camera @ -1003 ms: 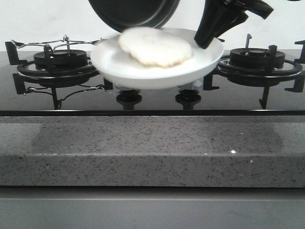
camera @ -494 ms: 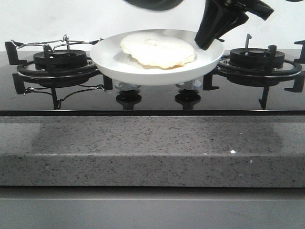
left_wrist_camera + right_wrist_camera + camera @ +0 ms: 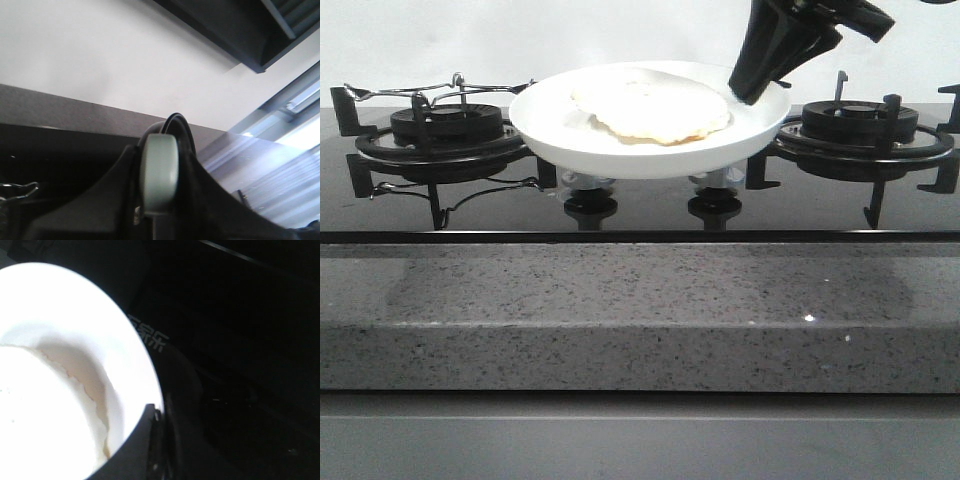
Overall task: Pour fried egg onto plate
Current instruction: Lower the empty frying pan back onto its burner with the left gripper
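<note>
The fried egg (image 3: 650, 103) lies pale side up on the white plate (image 3: 620, 150), which hangs above the middle of the stove. My right gripper (image 3: 752, 92) is shut on the plate's far right rim. In the right wrist view the fingers (image 3: 135, 445) pinch that rim, with the plate (image 3: 100, 315) and the egg's (image 3: 40, 410) browned edge beside them. My left gripper (image 3: 161, 150) is shut on a pale grey-green pan handle (image 3: 159, 180). The left arm and the pan are out of the front view.
Black burner grates stand left (image 3: 445, 125) and right (image 3: 860, 125) of the plate, and a thin wire stand (image 3: 430, 90) tops the left one. Two knobs (image 3: 590, 207) (image 3: 715, 207) sit under the plate. A speckled grey counter edge (image 3: 640, 310) runs across the front.
The black pan above the plate has risen and left the top of the front view. The egg has settled flat on the plate, which has steadied and stays held.
</note>
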Available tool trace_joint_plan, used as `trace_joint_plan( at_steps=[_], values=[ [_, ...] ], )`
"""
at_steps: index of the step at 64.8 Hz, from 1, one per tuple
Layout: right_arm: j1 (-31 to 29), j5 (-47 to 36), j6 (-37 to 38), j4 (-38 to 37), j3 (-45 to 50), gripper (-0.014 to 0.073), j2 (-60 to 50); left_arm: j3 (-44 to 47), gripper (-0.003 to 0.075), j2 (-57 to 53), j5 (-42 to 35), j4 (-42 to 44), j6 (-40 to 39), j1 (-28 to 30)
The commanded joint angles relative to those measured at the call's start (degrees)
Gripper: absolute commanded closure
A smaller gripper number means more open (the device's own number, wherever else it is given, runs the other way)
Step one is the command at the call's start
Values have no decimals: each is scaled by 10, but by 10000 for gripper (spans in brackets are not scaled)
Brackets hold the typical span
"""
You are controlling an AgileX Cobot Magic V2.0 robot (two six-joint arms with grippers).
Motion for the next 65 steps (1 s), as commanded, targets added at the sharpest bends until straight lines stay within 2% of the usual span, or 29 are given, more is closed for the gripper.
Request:
trace_joint_plan(
  at_steps=[1, 11, 26, 41, 56, 65],
  values=[
    [-1, -23, -2, 25, -16, 651, -31, -19, 739, 17, 63, -146, 5, 43],
    [-1, -23, -2, 25, -16, 651, -31, -11, 739, 83, 121, -248, 5, 86],
    [-1, -23, -2, 25, -16, 651, -31, -1, 739, 140, 108, -263, 4, 125],
    [-1, -23, -2, 25, -16, 651, -31, 0, 739, 178, 106, -247, 0, 152],
    [-1, -23, -2, 25, -16, 651, -31, 4, 739, 206, 110, -158, -36, 154],
    [-1, -23, -2, 25, -16, 651, -31, 8, 739, 218, 110, -139, -42, 154]
  ],
)
